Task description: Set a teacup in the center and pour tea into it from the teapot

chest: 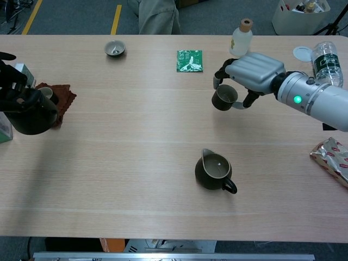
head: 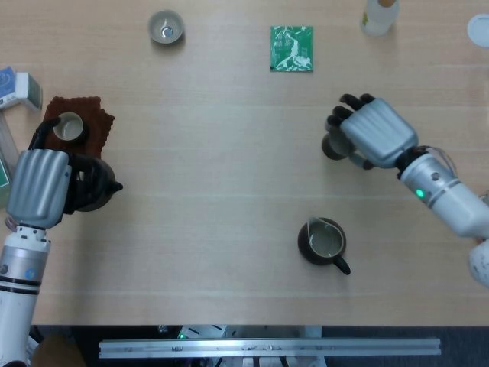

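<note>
My right hand [head: 374, 134] grips a small dark teacup [head: 333, 144] right of the table's middle; in the chest view the teacup [chest: 223, 98] hangs under the right hand [chest: 253, 69], its mouth facing the camera. At the far left my left hand [head: 38, 186] holds the dark teapot [head: 92, 184], which is held up above the table. In the chest view the teapot [chest: 31, 113] sits below the left hand [chest: 11, 81], whose dark fingers wrap its handle side.
A dark pitcher [head: 323, 241] with pale liquid stands front of centre. A small cup [head: 68, 127] rests on a brown cloth [head: 98, 122]. At the back are a grey cup [head: 165, 27], a green packet [head: 291, 48] and a bottle [chest: 240, 38]. A water bottle [chest: 326, 58] and a snack bag [chest: 331, 159] lie right.
</note>
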Motion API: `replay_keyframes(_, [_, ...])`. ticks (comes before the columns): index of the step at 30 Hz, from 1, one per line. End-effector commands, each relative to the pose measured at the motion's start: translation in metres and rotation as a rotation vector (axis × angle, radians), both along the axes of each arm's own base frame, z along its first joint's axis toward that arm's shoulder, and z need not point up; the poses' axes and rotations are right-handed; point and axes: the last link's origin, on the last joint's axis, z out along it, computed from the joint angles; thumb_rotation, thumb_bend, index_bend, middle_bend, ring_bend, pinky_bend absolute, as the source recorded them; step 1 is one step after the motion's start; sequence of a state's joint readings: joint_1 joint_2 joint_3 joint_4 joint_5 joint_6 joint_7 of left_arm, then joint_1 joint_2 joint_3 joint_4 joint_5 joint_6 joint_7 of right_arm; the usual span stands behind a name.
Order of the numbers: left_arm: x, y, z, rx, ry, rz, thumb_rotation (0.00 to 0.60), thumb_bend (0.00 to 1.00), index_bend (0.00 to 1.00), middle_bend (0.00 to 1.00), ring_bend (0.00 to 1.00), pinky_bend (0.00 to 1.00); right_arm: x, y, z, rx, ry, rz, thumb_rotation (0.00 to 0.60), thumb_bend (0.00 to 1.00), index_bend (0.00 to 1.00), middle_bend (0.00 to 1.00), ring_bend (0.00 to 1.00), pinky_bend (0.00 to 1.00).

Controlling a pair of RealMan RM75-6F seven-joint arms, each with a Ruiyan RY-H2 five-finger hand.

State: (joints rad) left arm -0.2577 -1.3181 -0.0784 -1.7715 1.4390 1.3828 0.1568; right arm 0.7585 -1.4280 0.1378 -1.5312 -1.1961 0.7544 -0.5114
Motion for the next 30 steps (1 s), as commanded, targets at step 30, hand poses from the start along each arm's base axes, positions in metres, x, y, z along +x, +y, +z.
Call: replay_keyframes(30, [0.009, -0.009, 0.004, -0.004, 0.024, -0.031, 0.579, 0.38, 0.91, 1.0, 0.85, 0.14, 0.122, -0.016, -0.105, 0.06, 0.086, 0.102, 0.6, 0.26, 0.45, 0.32, 0.17, 0.3])
